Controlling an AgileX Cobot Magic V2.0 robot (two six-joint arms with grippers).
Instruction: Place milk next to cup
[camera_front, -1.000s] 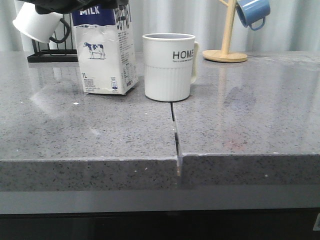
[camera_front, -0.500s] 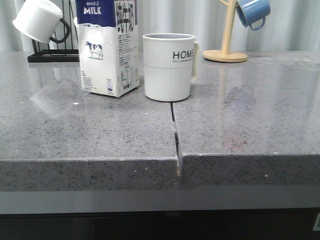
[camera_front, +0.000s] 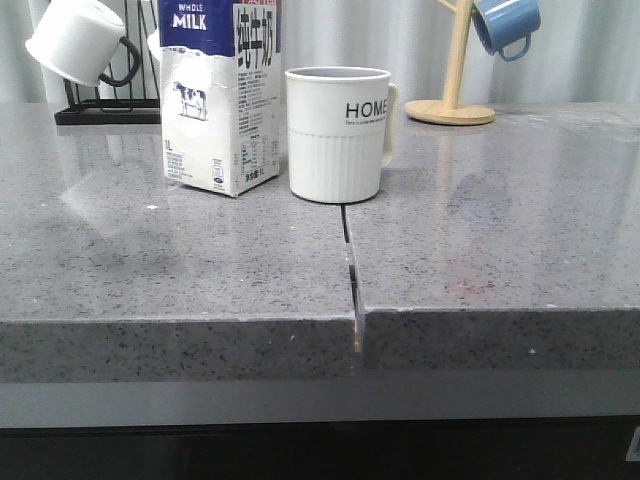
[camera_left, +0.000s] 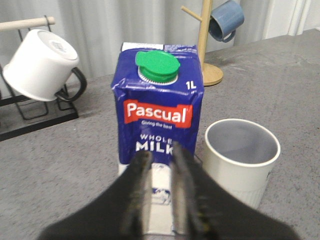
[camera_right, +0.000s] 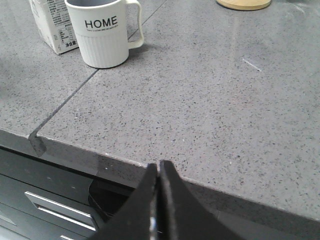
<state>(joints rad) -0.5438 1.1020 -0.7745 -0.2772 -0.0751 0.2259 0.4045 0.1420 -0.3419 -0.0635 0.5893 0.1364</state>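
Left of centre in the front view, the milk carton (camera_front: 220, 95) stands upright on the grey counter (camera_front: 480, 250), just beside the HOME cup (camera_front: 338, 133) and apart from it. Low in the left wrist view, the left gripper (camera_left: 161, 159) hangs in front of the carton, fingers slightly parted and empty. Bottom centre of the right wrist view, the right gripper (camera_right: 158, 167) is pressed together, empty.
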